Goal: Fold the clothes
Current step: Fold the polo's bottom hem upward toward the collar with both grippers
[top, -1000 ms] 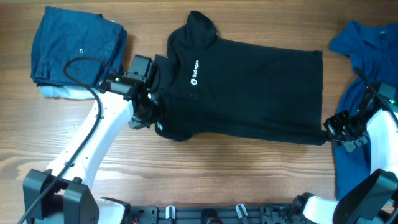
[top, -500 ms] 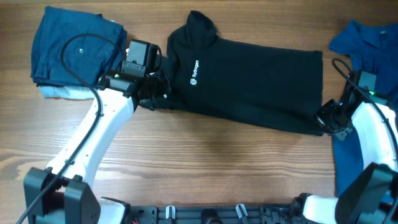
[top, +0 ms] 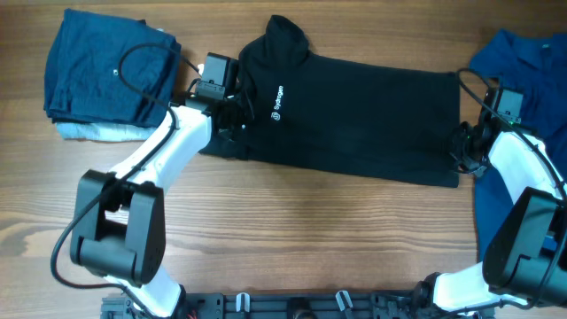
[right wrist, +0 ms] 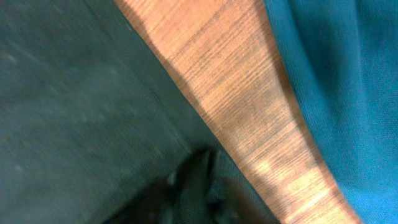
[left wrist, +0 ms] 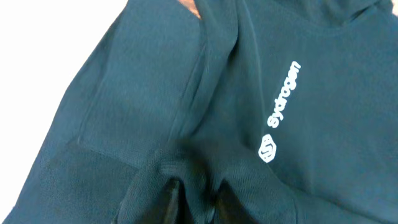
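Well, on the table [top: 292,239] the black shirt [top: 354,124] lies flat in the middle, its near side seemingly turned in, so this fold looks only begun. A folded blue shirt [top: 106,71] sits at left, and unfolded blue shirts [top: 523,53] wait at right. The left gripper [top: 232,120] and right gripper [top: 462,152] are each letting go of the black cloth.

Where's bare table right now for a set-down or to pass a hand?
Widest: the table strip in front of the black polo, along its whole length. Also a narrower strip behind the polo's body. Crowded: left tool at the sleeve near the folded blue stack; right tool against the blue shirts.
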Robot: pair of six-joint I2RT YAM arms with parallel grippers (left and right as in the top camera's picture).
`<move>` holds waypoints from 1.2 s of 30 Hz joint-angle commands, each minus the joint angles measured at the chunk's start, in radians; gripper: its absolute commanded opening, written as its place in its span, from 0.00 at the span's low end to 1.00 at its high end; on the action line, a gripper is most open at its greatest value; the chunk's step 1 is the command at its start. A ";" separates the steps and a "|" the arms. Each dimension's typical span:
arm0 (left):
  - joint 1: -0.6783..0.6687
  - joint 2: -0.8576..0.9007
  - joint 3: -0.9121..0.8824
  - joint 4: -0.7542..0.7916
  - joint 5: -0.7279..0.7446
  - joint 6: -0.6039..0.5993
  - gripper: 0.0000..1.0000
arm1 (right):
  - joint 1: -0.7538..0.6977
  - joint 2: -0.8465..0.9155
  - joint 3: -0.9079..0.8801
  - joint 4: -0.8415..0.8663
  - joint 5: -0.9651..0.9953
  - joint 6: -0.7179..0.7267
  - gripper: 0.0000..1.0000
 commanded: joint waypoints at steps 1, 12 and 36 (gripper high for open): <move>0.003 0.026 0.018 0.068 -0.017 0.072 0.47 | 0.006 0.016 0.016 0.068 0.023 -0.030 0.64; 0.066 0.020 0.402 -0.484 -0.017 0.065 0.11 | 0.013 -0.004 0.327 -0.417 -0.215 -0.161 0.57; 0.240 0.114 0.023 -0.341 0.105 0.197 0.68 | 0.043 0.004 0.060 -0.296 -0.156 -0.091 0.19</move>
